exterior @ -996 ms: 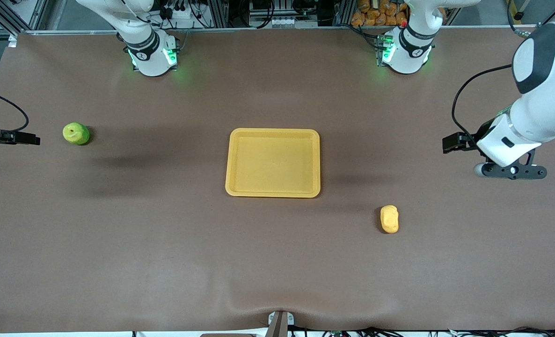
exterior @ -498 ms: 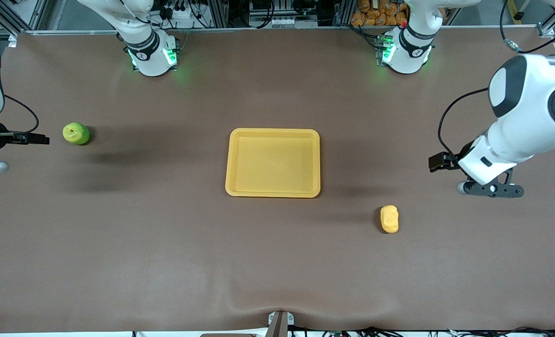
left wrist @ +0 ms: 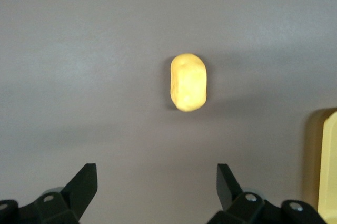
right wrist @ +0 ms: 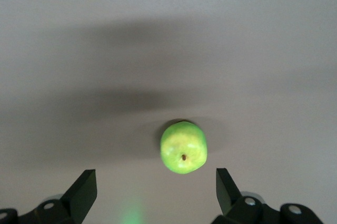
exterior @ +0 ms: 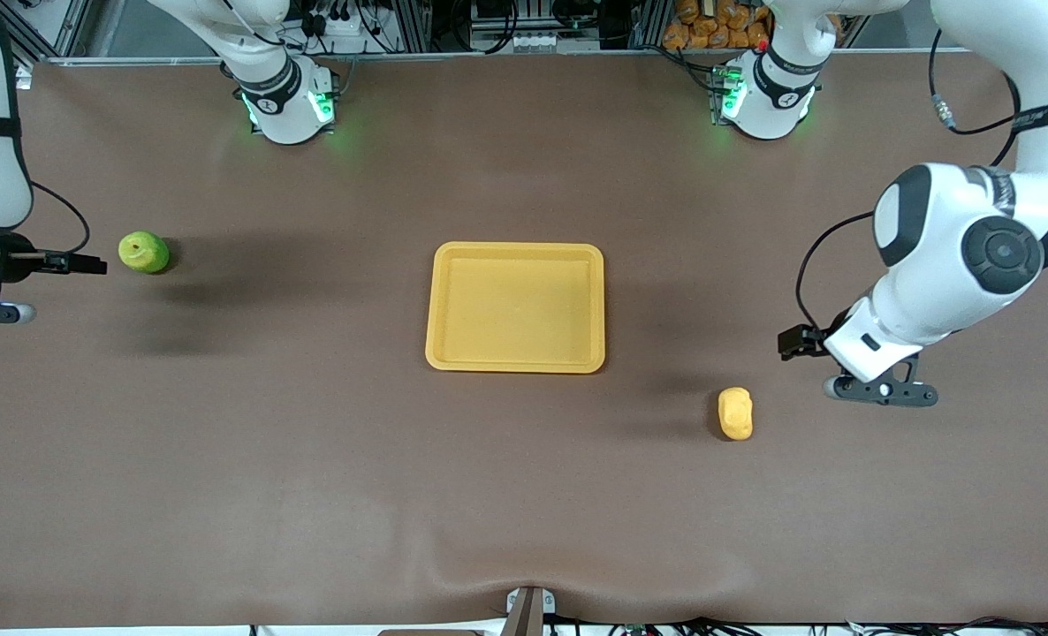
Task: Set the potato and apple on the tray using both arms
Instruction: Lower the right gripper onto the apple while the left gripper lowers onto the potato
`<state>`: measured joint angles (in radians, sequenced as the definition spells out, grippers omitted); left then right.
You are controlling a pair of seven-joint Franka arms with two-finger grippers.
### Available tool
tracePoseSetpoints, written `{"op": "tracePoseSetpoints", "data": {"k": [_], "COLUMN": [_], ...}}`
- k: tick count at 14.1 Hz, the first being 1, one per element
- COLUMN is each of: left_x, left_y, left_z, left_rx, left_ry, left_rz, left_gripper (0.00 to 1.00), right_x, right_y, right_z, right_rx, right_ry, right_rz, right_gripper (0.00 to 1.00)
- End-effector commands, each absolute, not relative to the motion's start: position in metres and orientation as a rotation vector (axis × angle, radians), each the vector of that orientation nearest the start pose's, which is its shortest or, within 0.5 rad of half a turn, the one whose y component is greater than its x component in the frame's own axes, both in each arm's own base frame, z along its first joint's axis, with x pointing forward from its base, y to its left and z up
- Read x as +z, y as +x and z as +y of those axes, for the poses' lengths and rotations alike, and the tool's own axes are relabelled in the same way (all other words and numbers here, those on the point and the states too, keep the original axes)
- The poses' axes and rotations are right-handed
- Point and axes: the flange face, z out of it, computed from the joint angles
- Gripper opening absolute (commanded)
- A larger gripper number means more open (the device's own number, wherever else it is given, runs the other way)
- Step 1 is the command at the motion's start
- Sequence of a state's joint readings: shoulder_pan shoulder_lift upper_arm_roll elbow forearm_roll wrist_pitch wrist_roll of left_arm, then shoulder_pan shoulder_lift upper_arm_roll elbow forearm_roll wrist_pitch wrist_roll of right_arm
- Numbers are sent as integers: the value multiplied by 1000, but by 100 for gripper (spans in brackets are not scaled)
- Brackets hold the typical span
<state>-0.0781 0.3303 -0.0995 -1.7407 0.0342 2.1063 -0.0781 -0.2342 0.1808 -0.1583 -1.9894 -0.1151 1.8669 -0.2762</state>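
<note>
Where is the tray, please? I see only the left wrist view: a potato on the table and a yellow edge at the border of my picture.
Observer: That edge is the tray. It sits mid-table, empty, farther from the front camera than the potato.
Operator: Is the other arm busy?
Observer: The right gripper is open above the table, with the apple just ahead of its fingers.
Operator: Where is the apple on the table?
Observer: Near the right arm's end, on the bare cloth, well apart from the tray.
Operator: And my gripper?
Observer: The left gripper is open and empty, up over the table beside the potato, toward the left arm's end.
</note>
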Motion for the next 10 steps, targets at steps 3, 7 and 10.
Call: {"op": "tracePoseSetpoints", "data": {"k": [3,7,10], "left_x": [351,311,284], "left_y": [648,649,652], "left_z": [-127,-139,-142], "left_rx": [-82,-70,-121], "left_ry": [-3156,-3165,-3177], "left_rz": [106,72,44], "left_gripper": [100,100,100], "right_x": [339,322,298], "right_y": [490,475,461], "right_z": [-222,-229,-231], "right_rx": [519,554,519], "right_ry": [-3152,-3151,-3165], "right_rz": [67,75,65], "right_gripper": [100,100,100]}}
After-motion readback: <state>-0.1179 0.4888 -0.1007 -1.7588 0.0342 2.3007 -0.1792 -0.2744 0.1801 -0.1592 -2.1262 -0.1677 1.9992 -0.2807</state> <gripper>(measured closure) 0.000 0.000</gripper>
